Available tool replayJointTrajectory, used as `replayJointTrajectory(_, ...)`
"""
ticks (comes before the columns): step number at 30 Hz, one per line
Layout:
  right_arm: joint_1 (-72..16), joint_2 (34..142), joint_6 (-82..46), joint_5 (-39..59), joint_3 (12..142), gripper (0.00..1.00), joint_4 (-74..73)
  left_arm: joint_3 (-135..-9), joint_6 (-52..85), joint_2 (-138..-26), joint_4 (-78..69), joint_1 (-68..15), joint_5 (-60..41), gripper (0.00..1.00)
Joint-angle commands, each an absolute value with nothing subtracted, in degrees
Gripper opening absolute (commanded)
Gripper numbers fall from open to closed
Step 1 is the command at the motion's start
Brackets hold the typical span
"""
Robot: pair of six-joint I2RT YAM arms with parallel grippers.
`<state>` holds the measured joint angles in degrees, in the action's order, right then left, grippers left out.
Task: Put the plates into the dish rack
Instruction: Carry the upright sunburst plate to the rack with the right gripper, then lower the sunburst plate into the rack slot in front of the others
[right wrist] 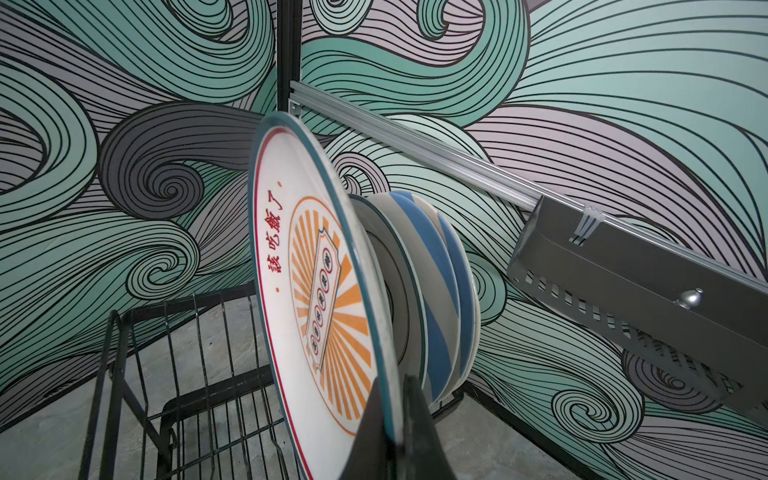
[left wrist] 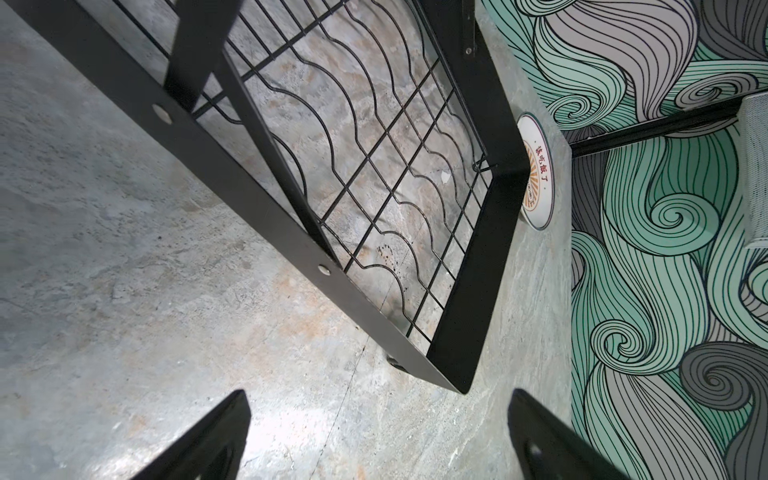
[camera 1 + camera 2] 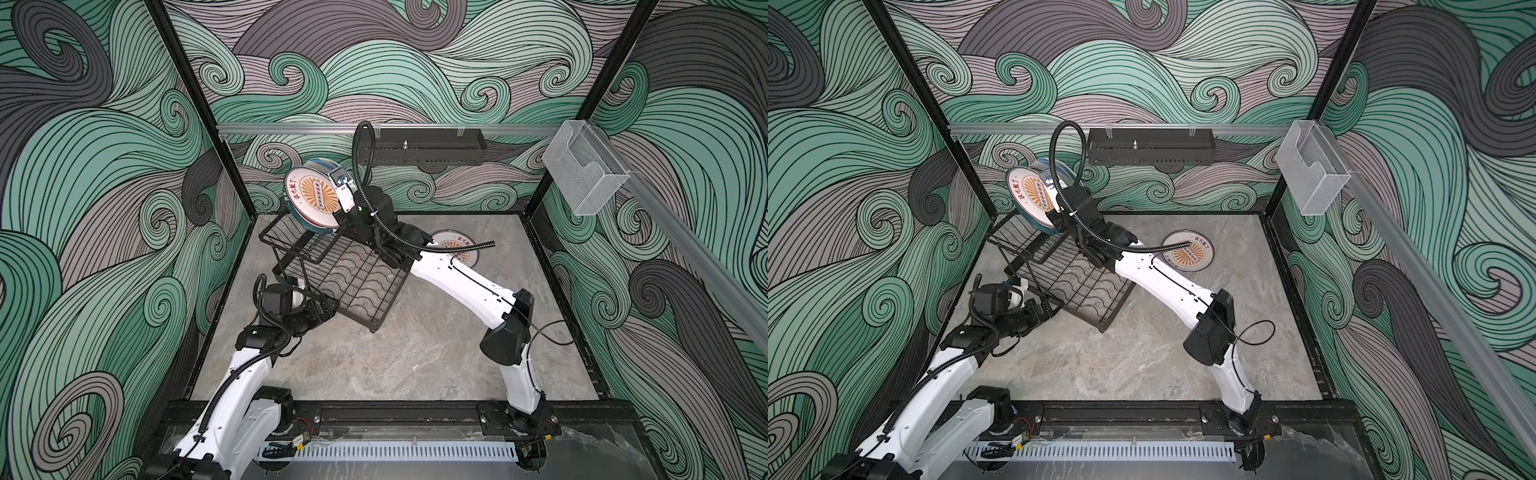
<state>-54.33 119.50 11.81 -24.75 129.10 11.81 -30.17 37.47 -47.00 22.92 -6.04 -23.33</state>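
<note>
Dish rack [image 3: 357, 278] with one plate in grasp and one loose.
Left gripper [image 2: 378, 395]: jaws spread wide, at the rack's near left corner. Right gripper [image 1: 395, 399]: clenched on the rim of a sunburst plate [image 1: 316, 291], held on edge above the rack's raised tier. Striped plates [image 1: 440, 291]: on edge just behind it, at the tier's far side. Second sunburst plate [image 3: 1196, 257]: flat on the table [image 3: 415, 353], right of the rack.

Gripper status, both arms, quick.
Left gripper: open, holding nothing.
Right gripper: shut on the rim of the sunburst plate.
</note>
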Motion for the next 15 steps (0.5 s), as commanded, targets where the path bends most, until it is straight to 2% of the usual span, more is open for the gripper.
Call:
replayJointTrajectory(1, -54.66, 119.84, 11.63, -29.08, 132.96, 0.00, 8.38, -30.61, 36.22, -46.41, 24.14, -5.45, -23.98, 0.99)
replayJointTrajectory(15, -55.19, 124.88, 9.80, -30.33, 135.83, 0.00, 8.51, -30.76, 35.72, -46.76, 24.46, -4.70, -24.26, 0.99)
